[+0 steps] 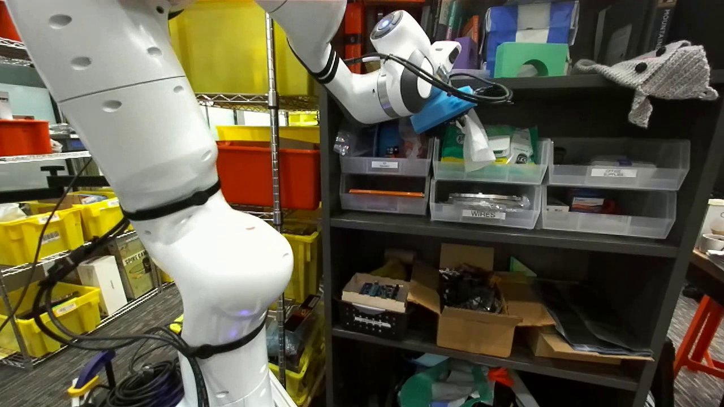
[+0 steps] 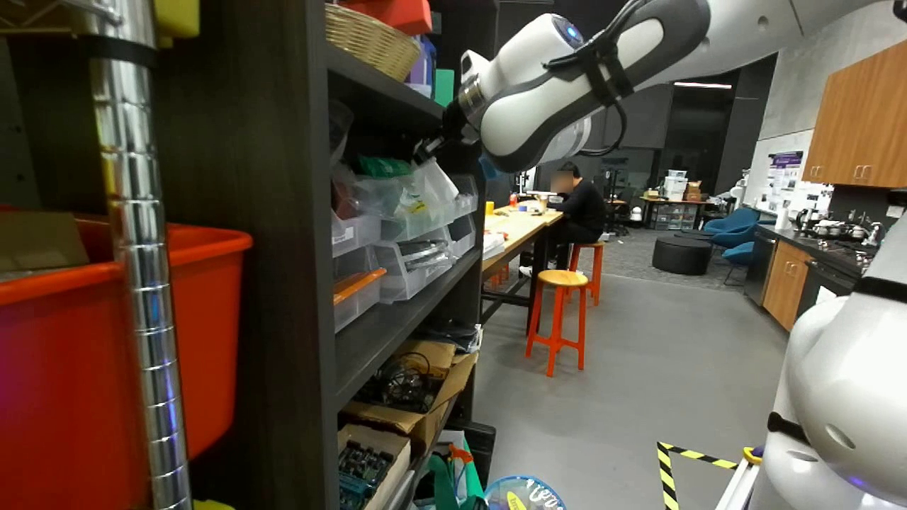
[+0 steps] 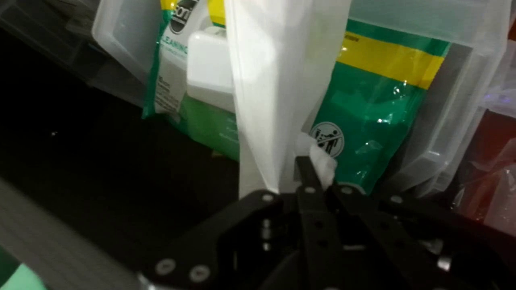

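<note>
My gripper (image 3: 316, 173) is shut on a thin white sheet (image 3: 278, 80), like a wipe or tissue; a crumpled edge shows beside the fingertips. The sheet hangs down in both exterior views (image 1: 477, 144) (image 2: 434, 180), in front of the upper middle clear bin (image 1: 492, 174). That bin holds green and yellow packets (image 3: 375, 88), one printed with "cleaning", and a small white item (image 3: 209, 64). In an exterior view the gripper (image 2: 425, 150) is above the bin's front, under the upper shelf; in the exterior view with the blue part (image 1: 444, 107) on the wrist, its fingers are mostly hidden.
The upper shelf board (image 1: 537, 82) is close above, with a green block (image 1: 531, 60) and a grey knitted toy (image 1: 662, 73). Clear bins stand either side (image 1: 619, 164) and below, one marked "WIRES" (image 1: 483, 213). Open cardboard boxes (image 1: 475, 333) sit lower. A person (image 2: 584, 205) sits farther off.
</note>
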Motion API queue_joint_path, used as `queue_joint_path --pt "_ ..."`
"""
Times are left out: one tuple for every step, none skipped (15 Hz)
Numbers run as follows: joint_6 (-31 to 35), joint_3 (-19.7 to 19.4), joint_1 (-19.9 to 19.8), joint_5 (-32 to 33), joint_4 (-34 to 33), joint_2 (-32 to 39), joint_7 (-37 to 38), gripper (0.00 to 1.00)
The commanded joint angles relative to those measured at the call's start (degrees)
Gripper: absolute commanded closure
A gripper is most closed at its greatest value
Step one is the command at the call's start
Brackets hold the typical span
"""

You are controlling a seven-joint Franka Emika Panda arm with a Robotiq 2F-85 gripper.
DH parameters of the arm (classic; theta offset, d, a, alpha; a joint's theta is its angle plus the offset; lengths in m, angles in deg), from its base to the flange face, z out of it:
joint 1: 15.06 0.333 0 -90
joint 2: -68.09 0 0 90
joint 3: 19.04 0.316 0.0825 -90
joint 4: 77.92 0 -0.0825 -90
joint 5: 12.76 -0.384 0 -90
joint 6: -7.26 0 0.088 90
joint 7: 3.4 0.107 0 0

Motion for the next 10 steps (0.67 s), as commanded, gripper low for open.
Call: queue_joint_path --pt "-2.7 -10.0 13.1 -7.3 -1.9 1.3 -7.0 0.99" --pt "-3.9 -13.2 17.0 -9.9 -2.1 1.0 -9.3 0.99" --pt "-5.2 -16.0 20.3 -12.3 -2.3 0.4 -11.5 0.99" --pt "-6.8 -18.3 22.7 -14.1 -2.7 -0.2 -13.4 0.99" --pt "-8.4 -20.2 24.2 -15.3 -3.2 -0.6 -15.1 0.73" --pt "-9.9 -21.9 25.4 -16.2 -3.7 -0.8 -16.5 0.71" --pt "-10.9 -23.3 26.4 -17.1 -4.2 -1.0 -17.7 0.67" --pt "-12.0 -24.5 27.0 -17.7 -4.8 -1.1 -18.6 0.61" --pt "-12.9 -25.5 27.4 -18.1 -5.3 -1.2 -19.5 0.54" --pt "-13.7 -26.4 27.7 -18.4 -5.8 -1.2 -20.0 0.48"
